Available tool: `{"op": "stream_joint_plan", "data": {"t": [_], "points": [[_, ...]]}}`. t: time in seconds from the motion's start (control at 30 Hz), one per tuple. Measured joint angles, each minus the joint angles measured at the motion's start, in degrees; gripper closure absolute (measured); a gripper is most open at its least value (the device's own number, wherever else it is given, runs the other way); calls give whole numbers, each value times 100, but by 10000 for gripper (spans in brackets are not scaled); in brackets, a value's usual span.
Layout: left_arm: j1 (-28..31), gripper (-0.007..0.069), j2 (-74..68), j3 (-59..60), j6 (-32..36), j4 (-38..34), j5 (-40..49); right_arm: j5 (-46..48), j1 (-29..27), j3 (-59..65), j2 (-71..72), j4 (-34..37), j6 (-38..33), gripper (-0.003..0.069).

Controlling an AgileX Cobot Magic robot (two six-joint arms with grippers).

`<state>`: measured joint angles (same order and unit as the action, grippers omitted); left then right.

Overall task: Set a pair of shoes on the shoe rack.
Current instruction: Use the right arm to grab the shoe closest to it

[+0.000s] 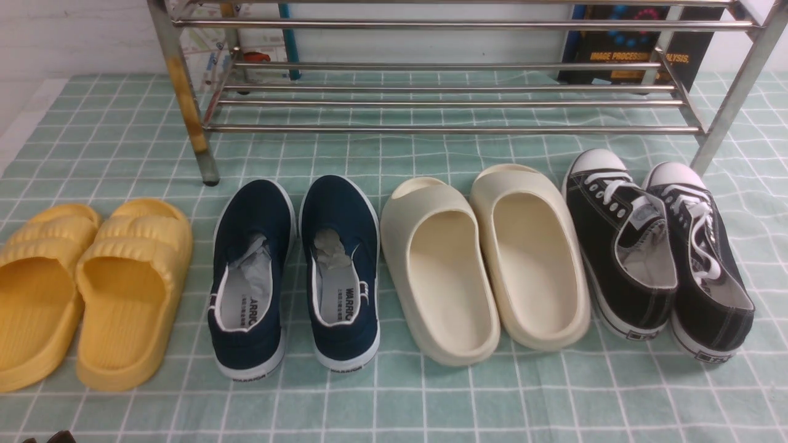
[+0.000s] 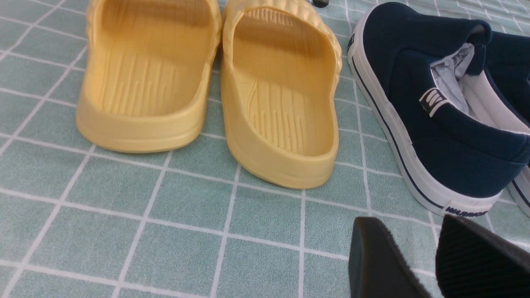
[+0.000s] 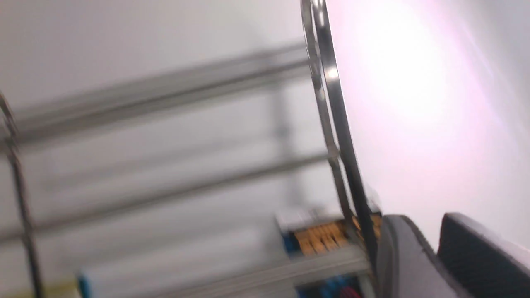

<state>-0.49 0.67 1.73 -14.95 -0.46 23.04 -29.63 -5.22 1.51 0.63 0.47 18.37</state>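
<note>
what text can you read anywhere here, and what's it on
"WARRIOR": heel sole of the navy slip-on.
"WARRIO", end hidden: the navy pair's insoles; the small print beside it is unreadable.
"IMAGE PROCESSING ... ALYSIS,": dark book behind the shoe rack, middle hidden by a leg.
Heel patches of the black sneakers: too small to read.

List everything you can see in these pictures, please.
yellow slides: two, yellow, far left on the cloth
navy slip-ons: two, navy with white trim, next to them
cream slides: two, cream, middle
sneakers: two, black with white laces, far right
rack: one, chrome, behind the shoes
cloth: one, green checked, under everything
books: two, one dark, one white with a teal edge, behind the rack
left hand: one, black, open, near the yellow slides
right hand: one, grey-black, by the rack, blurred
</note>
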Motion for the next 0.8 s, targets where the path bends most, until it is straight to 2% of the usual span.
{"op": "stream_joint_plan", "data": {"t": [0.07, 0.13, 0.23, 0.37, 0.4, 0.43, 0.6, 0.67, 0.73, 0.8], "points": [[0, 386, 0, 0, 0, 0, 0, -718, 0, 0, 0, -47, 651, 486], [0, 386, 0, 0, 0, 0, 0, -978, 0, -8, -19, -113, 961, 484], [0, 386, 0, 0, 0, 0, 0, -850, 0, -281, -252, -386, 1165, 498], [0, 386, 0, 0, 0, 0, 0, -114, 0, -1243, -868, -841, 1089, 589], [0, 386, 0, 0, 0, 0, 0, 445, 0, -1747, -1219, -1087, 949, 644], [0, 386, 0, 0, 0, 0, 0, 859, 0, -2111, -1502, -1282, 837, 658], [0, 386, 0, 0, 0, 0, 0, 2769, 6, -3482, -3098, -2127, 711, 661], [0, 386, 0, 0, 0, 0, 0, 3539, 85, -3951, -3802, -2230, 701, 661], [0, 386, 0, 0, 0, 0, 0, 3847, 156, -4077, -4009, -2230, 701, 660], [0, 386, 0, 0, 0, 0, 0, 4787, 580, -4543, -4706, -2109, 676, 659]]}}
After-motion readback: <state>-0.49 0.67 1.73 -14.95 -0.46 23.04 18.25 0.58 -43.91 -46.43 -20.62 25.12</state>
